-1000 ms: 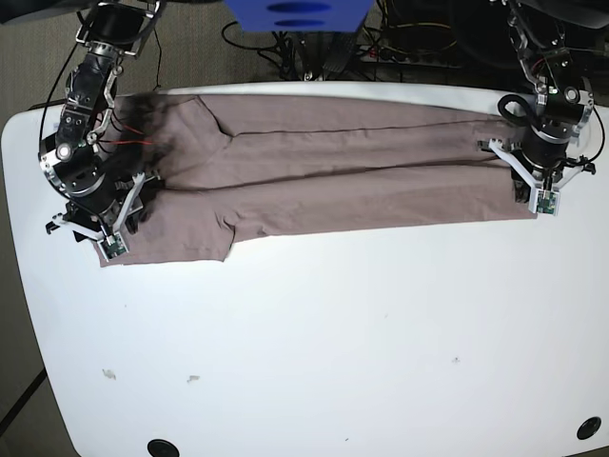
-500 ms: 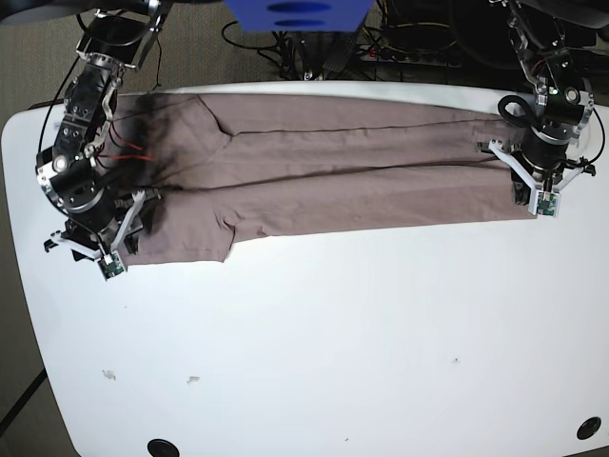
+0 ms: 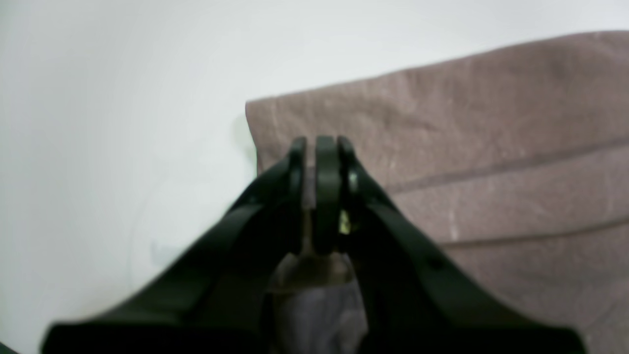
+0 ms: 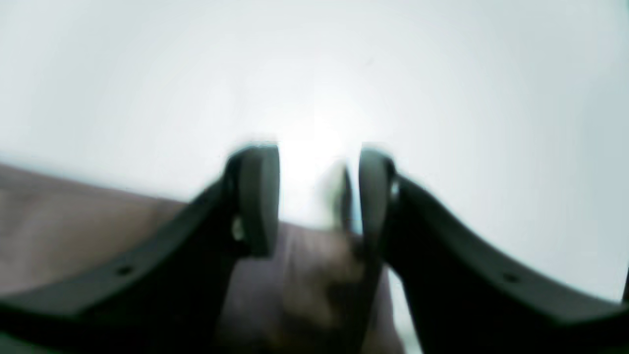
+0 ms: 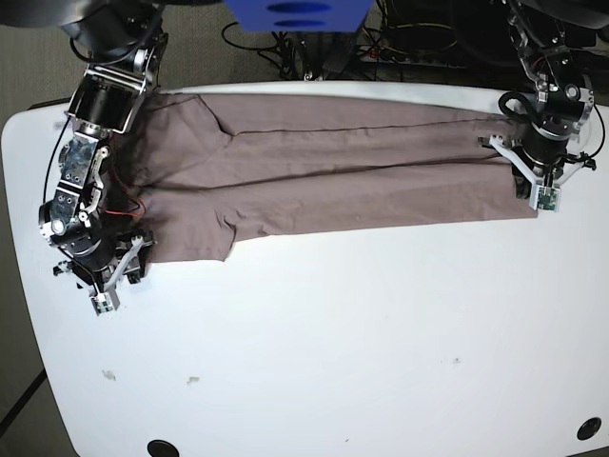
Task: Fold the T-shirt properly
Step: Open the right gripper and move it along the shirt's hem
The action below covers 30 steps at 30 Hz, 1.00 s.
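Observation:
The taupe T-shirt [image 5: 362,171] lies folded lengthwise into a long strip across the far half of the white table [image 5: 333,362]. My left gripper [image 5: 535,186] sits on the strip's right end, near its front corner. In the left wrist view that gripper [image 3: 317,147] is shut, with a bunch of T-shirt [image 3: 491,147] fabric pinched between its fingers. My right gripper [image 5: 107,276] hangs at the strip's left end, just off the front corner by the sleeve. In the right wrist view it [image 4: 319,162] is open, bare table between its tips, and the T-shirt [image 4: 73,221] lies behind and below them.
Two black grommet holes [image 5: 162,447] [image 5: 589,427] sit at the table's near edge. Small specks [image 5: 109,374] mark the near left. A blue object [image 5: 295,14] and cables lie beyond the far edge.
My right arm has drawn back towards the near left, off the shirt's left corner onto bare table, its jaws a touch wider. The left gripper has stayed at the right end.

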{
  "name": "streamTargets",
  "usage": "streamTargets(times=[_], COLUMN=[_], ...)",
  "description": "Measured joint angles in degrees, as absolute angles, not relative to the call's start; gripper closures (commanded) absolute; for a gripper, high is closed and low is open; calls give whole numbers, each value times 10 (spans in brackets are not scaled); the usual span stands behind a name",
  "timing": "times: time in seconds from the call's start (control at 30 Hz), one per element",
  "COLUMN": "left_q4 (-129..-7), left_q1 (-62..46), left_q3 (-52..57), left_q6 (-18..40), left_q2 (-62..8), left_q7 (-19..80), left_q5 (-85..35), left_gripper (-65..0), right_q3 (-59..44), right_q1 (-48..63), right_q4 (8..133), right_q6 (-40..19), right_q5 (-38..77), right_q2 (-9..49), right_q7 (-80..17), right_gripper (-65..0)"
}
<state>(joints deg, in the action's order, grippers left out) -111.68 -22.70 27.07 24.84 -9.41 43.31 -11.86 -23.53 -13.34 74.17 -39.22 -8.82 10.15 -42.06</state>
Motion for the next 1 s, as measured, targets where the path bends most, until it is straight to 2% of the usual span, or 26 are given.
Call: streamTargets(times=[0.53,1.0], left_q4=[-1115,-1115], left_q1=[-226,-225], left_q3=[271,270], left_q6=[248,249], left_q2=[-94,-94], left_q7=[433,433], left_q5=[-120,-120], left_gripper=[-30,-30], right_q3=[-236,-232], right_q1=[-165,-173], right_q4=[693,663], right_q6=[-393,-399], right_q5=[-61,-47], right_q2=[86,99], right_q7=[-425,-413], right_gripper=[-252,-253])
